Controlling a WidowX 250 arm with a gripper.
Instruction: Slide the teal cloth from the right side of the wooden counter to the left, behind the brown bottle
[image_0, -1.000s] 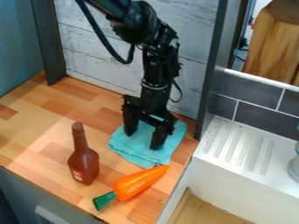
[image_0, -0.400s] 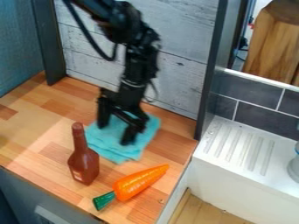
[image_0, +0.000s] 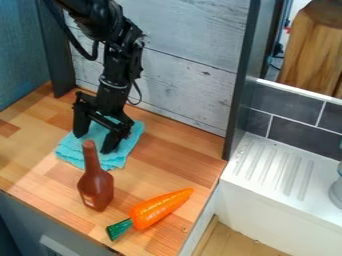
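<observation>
My gripper stands over the left-back part of the wooden counter, its two fingers spread apart and pointing down onto a folded turquoise cloth. The fingertips press on or rest at the cloth. In front of the cloth stands a brown bottle, its neck overlapping the cloth's front edge in this view. An orange toy carrot with a green top lies to the bottle's right, near the counter's front edge.
A grey plank wall rises behind the arm, with dark posts at its left and right. To the right of the counter is a white ridged drainboard. Dark tiles line the wall there.
The gripper has moved left along the back of the counter, and the turquoise cloth has slid left with it. Bottle and carrot have stayed where they were.
</observation>
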